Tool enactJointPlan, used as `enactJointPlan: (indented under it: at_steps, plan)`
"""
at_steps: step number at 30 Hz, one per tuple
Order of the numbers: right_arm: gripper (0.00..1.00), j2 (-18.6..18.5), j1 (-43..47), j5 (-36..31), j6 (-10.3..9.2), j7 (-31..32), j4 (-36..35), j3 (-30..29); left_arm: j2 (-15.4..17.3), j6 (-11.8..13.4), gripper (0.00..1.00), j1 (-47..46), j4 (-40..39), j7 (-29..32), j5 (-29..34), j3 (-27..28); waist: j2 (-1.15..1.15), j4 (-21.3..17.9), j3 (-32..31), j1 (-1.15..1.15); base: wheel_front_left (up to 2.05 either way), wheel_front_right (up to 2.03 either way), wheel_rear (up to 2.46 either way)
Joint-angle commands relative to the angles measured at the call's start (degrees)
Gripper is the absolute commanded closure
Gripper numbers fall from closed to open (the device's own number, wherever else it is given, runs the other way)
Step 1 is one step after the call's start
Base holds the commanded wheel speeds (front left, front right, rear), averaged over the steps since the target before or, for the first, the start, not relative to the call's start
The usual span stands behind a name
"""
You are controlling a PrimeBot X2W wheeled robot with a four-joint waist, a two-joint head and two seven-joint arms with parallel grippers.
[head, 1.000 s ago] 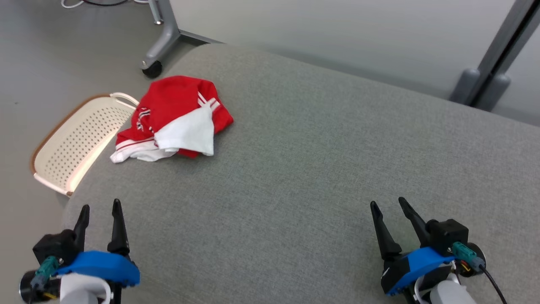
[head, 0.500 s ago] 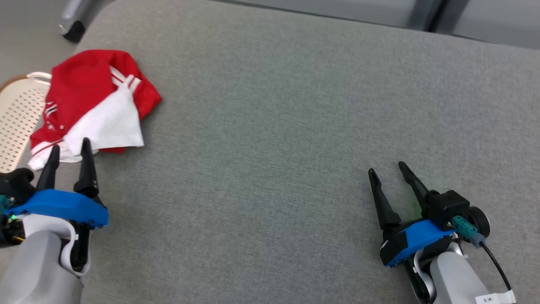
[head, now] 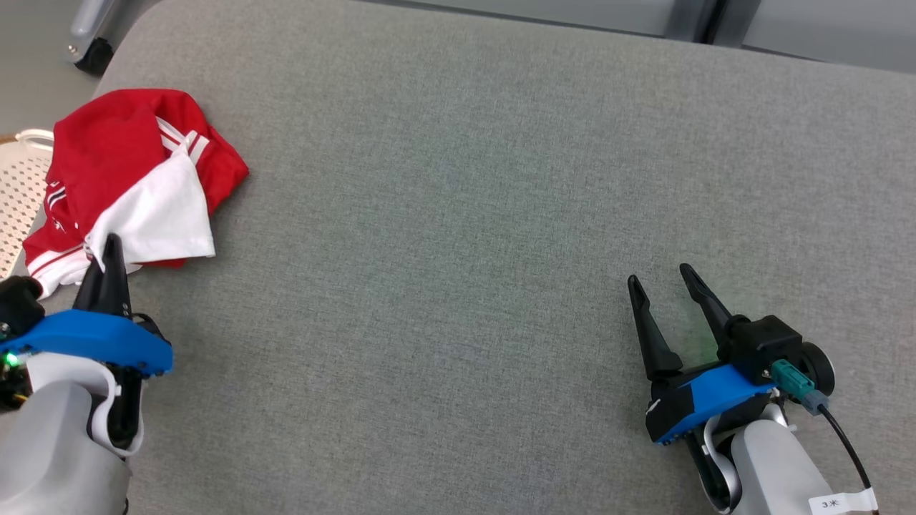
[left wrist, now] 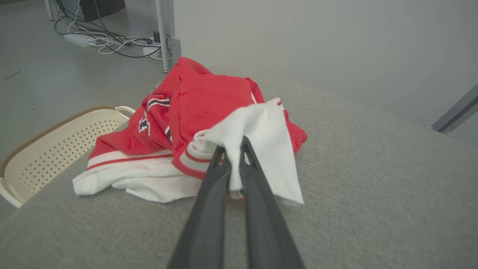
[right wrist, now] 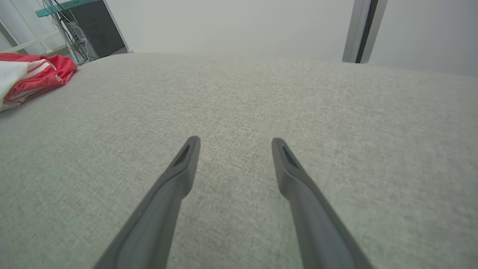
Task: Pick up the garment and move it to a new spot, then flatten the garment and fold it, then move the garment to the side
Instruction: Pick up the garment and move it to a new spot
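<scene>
The garment [head: 122,157] is a crumpled red top with white panels and stripes, lying at the far left of the grey padded surface [head: 458,214]. My left gripper [head: 106,250] sits at its near edge. In the left wrist view the garment [left wrist: 194,101] has a white fold pinched between the two fingers of the left gripper [left wrist: 232,144], which is shut on it. My right gripper [head: 662,275] hovers open over bare padding at the lower right, far from the cloth. In the right wrist view the right gripper [right wrist: 233,144] holds nothing, and the garment [right wrist: 33,74] lies at the far left.
A cream perforated basket [head: 18,193] stands on the floor just past the left edge of the padding, seen again as the basket [left wrist: 48,149]. A caster wheel [head: 93,56] and a metal leg stand behind it. Cables [left wrist: 112,41] lie on the floor beyond.
The head camera has tilted down and swung right. My left gripper reached forward to the garment's near edge and shut on a white fold. The right gripper stayed open.
</scene>
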Motion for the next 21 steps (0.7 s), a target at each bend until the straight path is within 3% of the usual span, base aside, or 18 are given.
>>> enactJointPlan:
  at_steps: [1,11,16,21]
  plan:
    - [0.00,-0.4,0.0,0.5,0.02,-0.2,0.1,0.0,0.6,0.1,1.00,-1.3,-0.7,-0.2,0.3,-0.3,-0.01,-0.2,-0.4,0.00,0.00,0.00,0.00]
    - [0.00,-0.3,2.5,5.4,0.03,-0.2,0.0,1.2,5.2,0.1,1.00,-3.9,-17.8,-0.1,7.7,1.6,-0.01,-3.6,-7.6,0.00,0.00,0.00,0.00]
    - [0.00,-0.3,4.2,8.3,0.03,-0.2,-0.3,2.6,7.3,0.1,1.00,-5.8,-25.5,-0.1,9.4,0.2,-0.01,-8.7,-10.8,0.00,0.00,0.00,0.00]
    - [0.00,-0.3,6.0,10.0,0.03,-0.2,-1.1,3.5,7.1,0.1,1.00,-6.9,-30.7,-0.1,9.2,-3.5,-0.01,-15.5,-12.6,0.00,0.00,0.00,0.00]
